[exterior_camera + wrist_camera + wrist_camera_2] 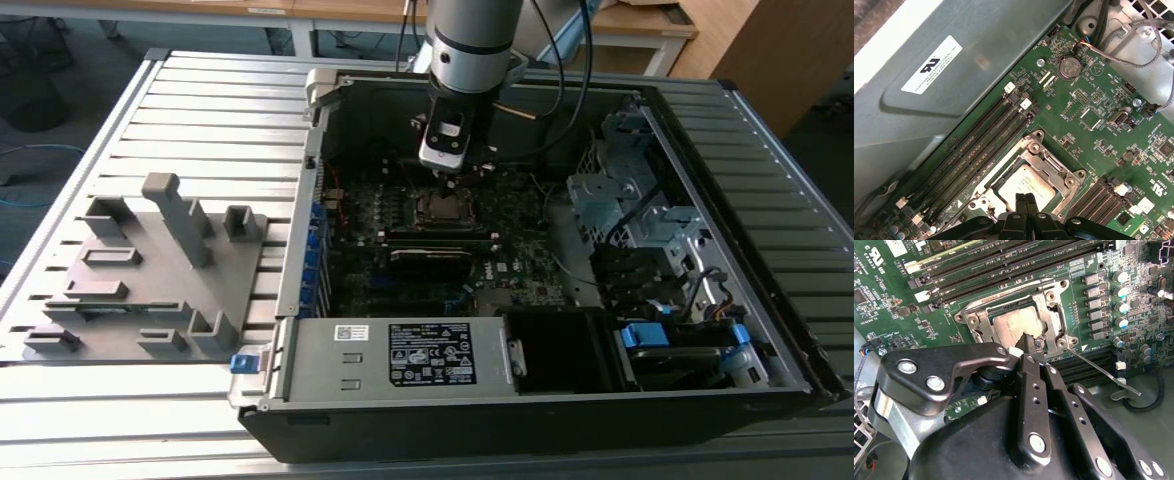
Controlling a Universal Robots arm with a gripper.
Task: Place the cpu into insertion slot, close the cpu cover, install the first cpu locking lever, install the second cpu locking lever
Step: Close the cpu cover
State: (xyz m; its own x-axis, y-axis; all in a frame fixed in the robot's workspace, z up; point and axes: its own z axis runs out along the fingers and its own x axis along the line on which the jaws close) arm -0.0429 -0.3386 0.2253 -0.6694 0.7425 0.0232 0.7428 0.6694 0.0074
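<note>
My black two-fingered pincer is pinched shut and empty, tips at the dull grey square cpu. It sits under the thin silvery cpu cover, twelve o'clock of the white-labelled grey power box. Light, stiff, fragile, I judge: edges only.

Soft even light, dim inside case, sheen on cpu

A ribbed grey metal tabletop is seen carrying two things. An open black-and-grey computer case is laid flat on it, and a grey plastic fixture plate with upright pegs is set just beside the case, toward the exterior view's left.
</note>
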